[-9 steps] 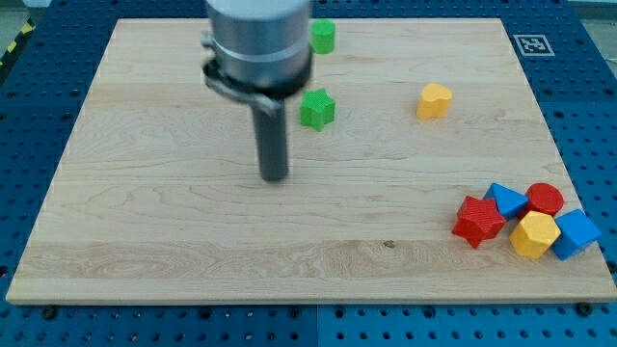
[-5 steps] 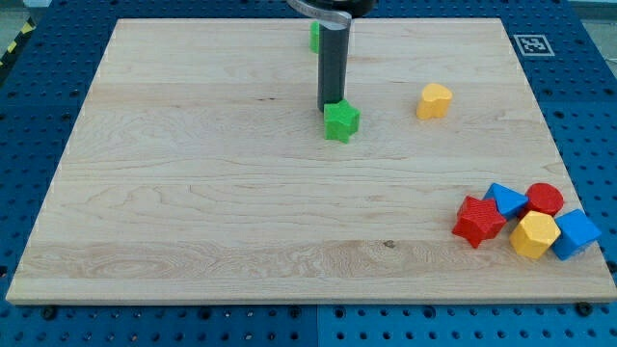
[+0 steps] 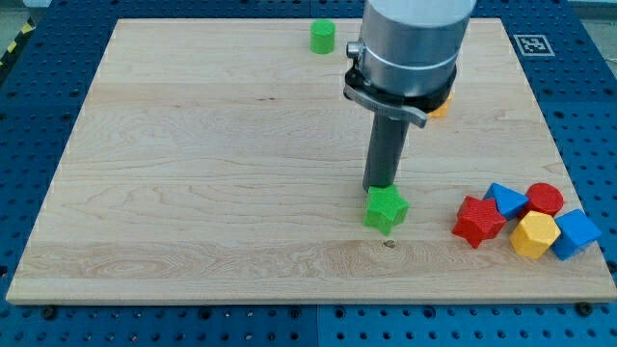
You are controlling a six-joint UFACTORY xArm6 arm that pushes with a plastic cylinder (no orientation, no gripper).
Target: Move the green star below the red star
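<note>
The green star [image 3: 386, 208] lies on the wooden board, low and right of centre. My tip [image 3: 380, 187] touches its upper edge, on the side toward the view's top. The red star [image 3: 478, 220] lies to the right of the green star, at about the same height, at the left end of a cluster of blocks. A gap of bare board separates the two stars.
Beside the red star sit a blue block [image 3: 506, 200], a red round block [image 3: 545, 199], a yellow hexagonal block [image 3: 534, 234] and another blue block [image 3: 576, 233]. A green cylinder [image 3: 322, 37] stands near the top edge. A yellow block [image 3: 441, 104] is mostly hidden behind the arm.
My tip has pushed the green star down and to the right, from the upper middle of the board to a spot left of the red star. The other blocks have not moved.
</note>
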